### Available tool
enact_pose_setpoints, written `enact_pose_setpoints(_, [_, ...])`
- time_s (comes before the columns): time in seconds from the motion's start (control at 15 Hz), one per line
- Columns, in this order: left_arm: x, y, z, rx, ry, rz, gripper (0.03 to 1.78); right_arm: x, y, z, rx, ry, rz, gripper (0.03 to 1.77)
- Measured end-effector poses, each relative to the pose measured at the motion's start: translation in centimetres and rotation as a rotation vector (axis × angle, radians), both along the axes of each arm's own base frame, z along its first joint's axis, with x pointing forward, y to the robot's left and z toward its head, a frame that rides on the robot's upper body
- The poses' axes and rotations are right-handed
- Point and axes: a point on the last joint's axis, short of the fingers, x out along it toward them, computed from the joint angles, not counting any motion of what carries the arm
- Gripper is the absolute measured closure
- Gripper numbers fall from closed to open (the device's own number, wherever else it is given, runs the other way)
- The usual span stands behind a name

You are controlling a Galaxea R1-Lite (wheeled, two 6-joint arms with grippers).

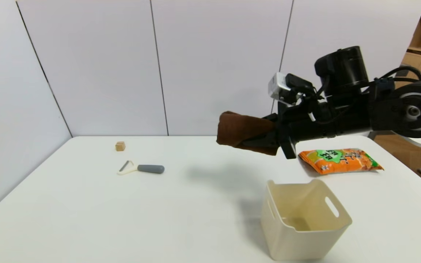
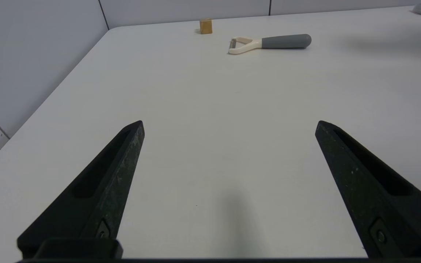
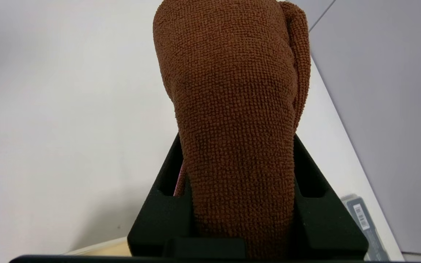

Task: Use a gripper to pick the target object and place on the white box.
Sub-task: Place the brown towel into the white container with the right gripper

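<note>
Towel-carrying falls to the right claw alone, and the scene reads from the counter's near edge outward. Nearest the robot stands the cream-white box (image 1: 305, 219), upright on the white counter (image 1: 86, 219), with a slot handle cut in its side wall. The left claw (image 2: 228, 128) hovers low over the near left part of the counter, its two pointed jaws spread wide apart with nothing between them. Above and beyond the box, the right claw (image 1: 265, 137) is held in the air, clenched on the dark brown terry towel (image 1: 241, 128); the folded bundle sticks out past the fingertips, clear of the counter and off to the box's far left side, not over it. Just beyond the box lies an orange snack bag (image 1: 340, 160). Farther left rest a grey-handled peeler (image 1: 143, 168) and, behind it, a small tan cube (image 1: 120, 146). A flat grey case (image 3: 364, 223) lies near the counter's edge.
</note>
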Motion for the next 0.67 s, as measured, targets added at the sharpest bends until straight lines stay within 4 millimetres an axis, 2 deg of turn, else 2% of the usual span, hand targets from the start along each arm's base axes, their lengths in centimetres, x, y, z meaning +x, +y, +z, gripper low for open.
enact_pose_setpoints(0.27, [0.0, 0.0, 0.0, 0.0, 0.0, 0.0, 0.12, -2.6, -2.3, 0.1, 0.03, 0.056, -0.026, 1.19])
enact_pose_setpoints(0.67, [0.0, 0.0, 0.0, 0.0, 0.0, 0.0, 0.12, -4.9, -5.8, -2.5, 0.095, 0.181, 0.038, 1.19])
